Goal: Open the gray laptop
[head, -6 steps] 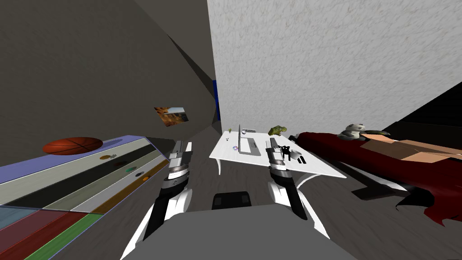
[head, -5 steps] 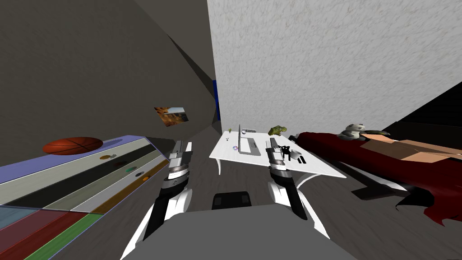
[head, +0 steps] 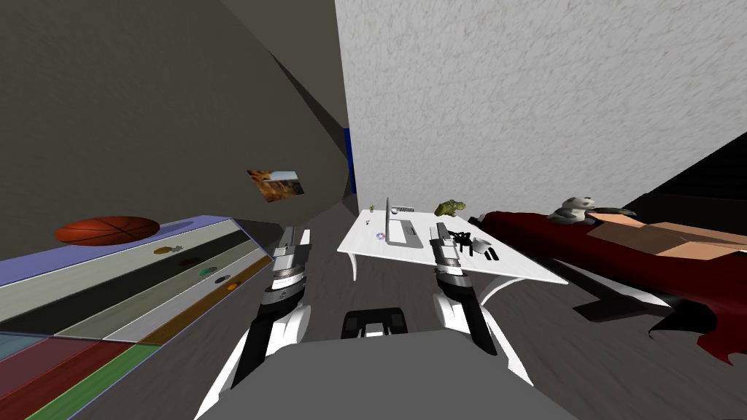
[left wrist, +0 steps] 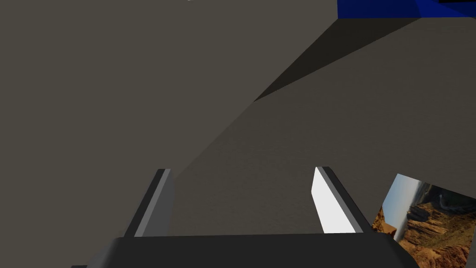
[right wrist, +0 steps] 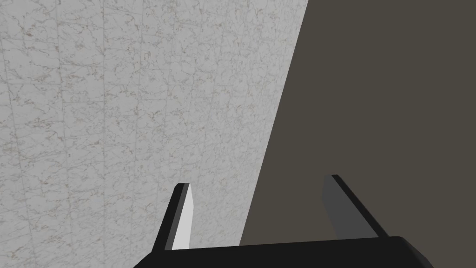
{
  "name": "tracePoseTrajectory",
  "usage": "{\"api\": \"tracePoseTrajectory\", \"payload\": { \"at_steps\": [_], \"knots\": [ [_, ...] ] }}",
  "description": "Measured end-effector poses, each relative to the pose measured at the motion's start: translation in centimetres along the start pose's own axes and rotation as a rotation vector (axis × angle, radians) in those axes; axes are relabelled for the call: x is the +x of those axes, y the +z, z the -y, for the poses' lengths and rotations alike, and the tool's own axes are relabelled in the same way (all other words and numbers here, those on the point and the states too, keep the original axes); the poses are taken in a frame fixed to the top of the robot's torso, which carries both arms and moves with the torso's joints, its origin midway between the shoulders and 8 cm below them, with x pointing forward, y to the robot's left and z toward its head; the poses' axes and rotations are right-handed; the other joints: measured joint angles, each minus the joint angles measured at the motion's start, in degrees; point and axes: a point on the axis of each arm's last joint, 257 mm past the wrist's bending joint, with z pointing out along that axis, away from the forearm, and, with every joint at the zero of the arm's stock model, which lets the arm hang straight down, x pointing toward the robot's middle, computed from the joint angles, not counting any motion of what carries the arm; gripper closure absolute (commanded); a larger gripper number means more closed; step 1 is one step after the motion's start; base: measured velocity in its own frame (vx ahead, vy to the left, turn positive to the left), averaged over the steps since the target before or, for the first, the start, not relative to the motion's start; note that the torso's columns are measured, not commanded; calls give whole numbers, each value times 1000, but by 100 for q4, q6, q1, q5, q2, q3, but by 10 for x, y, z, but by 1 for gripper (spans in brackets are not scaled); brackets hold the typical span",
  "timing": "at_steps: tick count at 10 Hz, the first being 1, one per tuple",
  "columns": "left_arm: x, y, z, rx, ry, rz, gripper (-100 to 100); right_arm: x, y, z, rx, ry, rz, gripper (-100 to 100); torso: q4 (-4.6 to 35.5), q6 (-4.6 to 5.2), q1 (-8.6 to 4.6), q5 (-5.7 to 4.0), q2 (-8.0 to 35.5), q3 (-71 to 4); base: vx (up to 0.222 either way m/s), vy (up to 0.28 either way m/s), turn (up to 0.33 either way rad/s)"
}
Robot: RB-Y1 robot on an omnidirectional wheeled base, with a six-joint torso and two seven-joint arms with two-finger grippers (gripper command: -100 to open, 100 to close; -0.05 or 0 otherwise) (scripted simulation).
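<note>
A grey laptop (head: 403,233) lies on the white table (head: 362,246) ahead, its thin lid (head: 387,216) standing upright at the base's left edge. Both arms are held forward and short of the table. My left gripper (head: 295,238) hangs over the floor left of the table, and its wrist view shows the gripper (left wrist: 241,200) open with nothing between the fingers. My right gripper (head: 440,232) shows in front of the table's right half, just right of the laptop. In its own wrist view the right gripper (right wrist: 258,211) is open and holds nothing.
On the table are a disc (head: 380,237), a green toy animal (head: 451,209), a black object (head: 461,239) and a white mug (head: 481,245). A bed with a dark red cover (head: 583,251), a panda plush (head: 575,209) and a cardboard box (head: 671,237) stands right. A striped cabinet (head: 146,281) with a basketball (head: 106,230) stands left.
The whole head view has shifted a little: I have moved slightly nearer the table. Both arms keep their pose and both grippers stay open.
</note>
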Motion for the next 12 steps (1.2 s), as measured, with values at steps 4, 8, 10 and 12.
{"api": "tracePoseTrajectory", "payload": {
  "at_steps": [4,8,10,12],
  "knots": [
    [0,0,0,0,0,0,0,0,0,0,0,0,0,-100,1692,0,0,0,1693,-3383,4,4,-2],
    [0,0,0,-1,0,0,0,13,-1,10,4,-100,-107,-100,1956,0,7,2,1952,-3924,33,48,-16],
    [0,0,0,-1,0,0,0,20,-1,20,18,-173,-156,-100,1959,0,7,2,1958,-3921,49,87,-22],
    [0,0,0,-1,0,0,0,25,-4,35,39,-257,-199,-100,1960,0,3,1,1958,-3921,58,90,-27]
  ]
}}
